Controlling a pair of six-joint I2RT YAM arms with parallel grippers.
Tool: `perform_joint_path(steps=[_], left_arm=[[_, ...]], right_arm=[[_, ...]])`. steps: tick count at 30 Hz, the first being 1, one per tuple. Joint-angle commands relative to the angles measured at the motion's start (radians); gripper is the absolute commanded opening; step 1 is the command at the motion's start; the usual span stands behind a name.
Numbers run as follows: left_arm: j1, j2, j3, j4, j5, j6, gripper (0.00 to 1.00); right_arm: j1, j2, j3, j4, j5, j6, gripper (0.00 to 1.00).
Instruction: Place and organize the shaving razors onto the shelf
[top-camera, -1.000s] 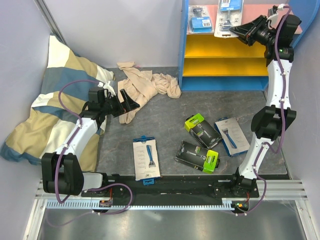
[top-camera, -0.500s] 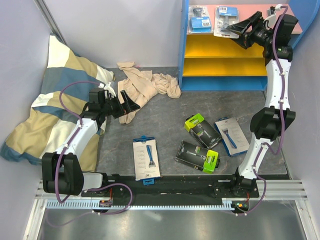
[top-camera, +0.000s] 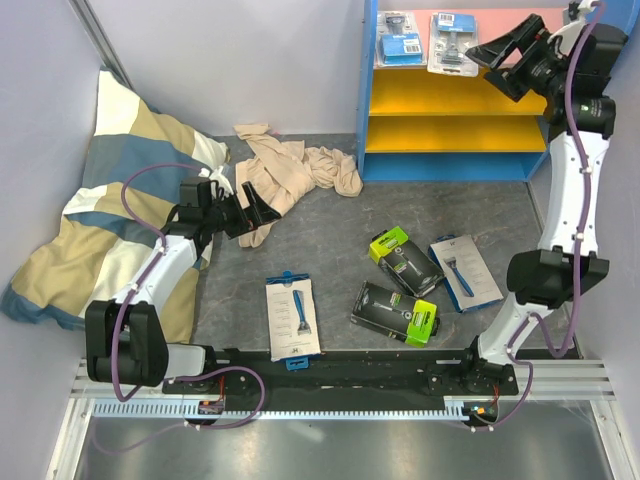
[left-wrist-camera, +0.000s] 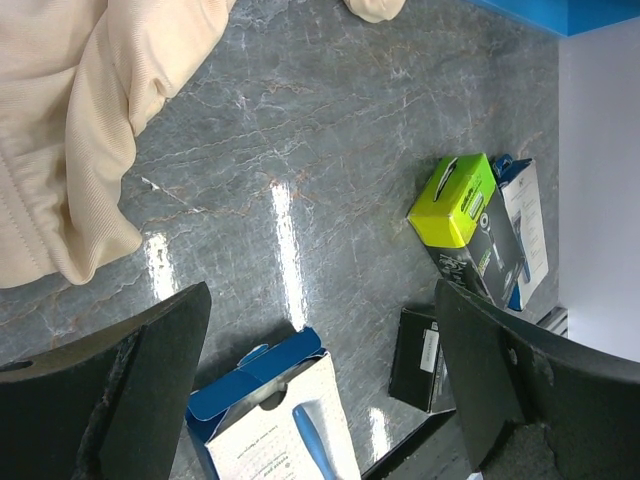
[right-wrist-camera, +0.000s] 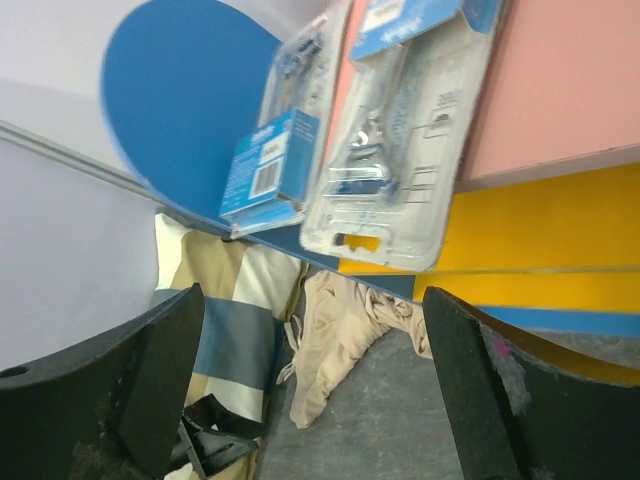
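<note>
The shelf (top-camera: 450, 165) was noted blue-framed with pink top and yellow boards, the pillow (top-camera: 90, 210) striped blue, tan and white, the cloth (top-camera: 295, 170) beige, two boxes (top-camera: 395, 312) black with lime-green ends.

Both arms had slim white links set between chunky black joints. Along the left arm (top-camera: 160, 270) and the right arm (top-camera: 565, 190) ran a purple cable (top-camera: 125, 200), looped loosely and tied down with white clips. Their black bases (top-camera: 125, 350) were bolted to a slotted silver rail (top-camera: 330, 408). The fingers (left-wrist-camera: 110, 390) were broad matte-black wedges, scuffed grey along the edges.
</note>
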Motion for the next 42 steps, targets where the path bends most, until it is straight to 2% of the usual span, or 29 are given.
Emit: perform_joint_path(steps=[1, 4, 5, 7, 11, 15, 18, 19, 29, 33, 36, 42], left_arm=[[0.003, 0.006, -0.005, 0.009, 0.024, 0.043, 1.0], [0.003, 0.001, 0.001, 0.007, 0.035, 0.04, 1.0], [0.003, -0.002, 0.006, 0.007, 0.047, 0.035, 1.0], [0.003, -0.011, 0.015, 0.009, 0.057, 0.026, 1.0], [0.003, -0.027, 0.041, 0.007, 0.077, 0.022, 1.0], [0.003, -0.039, 0.058, 0.009, 0.08, 0.02, 1.0], [0.003, -0.039, 0.061, 0.007, 0.086, 0.017, 1.0], [0.003, -0.039, 0.061, 0.007, 0.086, 0.019, 1.0], [0.003, -0.042, 0.056, -0.002, 0.086, 0.026, 1.0], [0.003, -0.043, 0.059, -0.011, 0.08, 0.034, 1.0], [0.003, -0.045, 0.058, -0.014, 0.078, 0.034, 1.0], [0.003, -0.045, 0.055, -0.014, 0.075, 0.032, 1.0]], right_arm=[[-0.003, -0.095, 0.012, -0.029, 0.098, -0.074, 0.98], [0.009, -0.111, 0.074, -0.052, 0.224, -0.143, 0.96], [0.017, -0.114, 0.098, -0.086, 0.324, -0.173, 0.96], [0.058, -0.112, 0.157, -0.132, 0.438, -0.259, 0.95], [0.17, -0.12, 0.164, -0.143, 0.709, -0.371, 0.94], [0.264, -0.085, 0.19, -0.141, 0.86, -0.474, 0.93], [0.268, -0.031, 0.227, -0.123, 0.844, -0.473, 0.91], [0.268, -0.002, 0.252, -0.112, 0.842, -0.477, 0.83], [0.265, 0.104, 0.305, 0.015, 0.848, -0.488, 0.65], [0.244, 0.129, 0.3, 0.037, 0.824, -0.459, 0.41], [0.19, 0.139, 0.282, 0.06, 0.763, -0.402, 0.32], [0.116, 0.171, 0.296, 0.104, 0.669, -0.335, 0.24]])
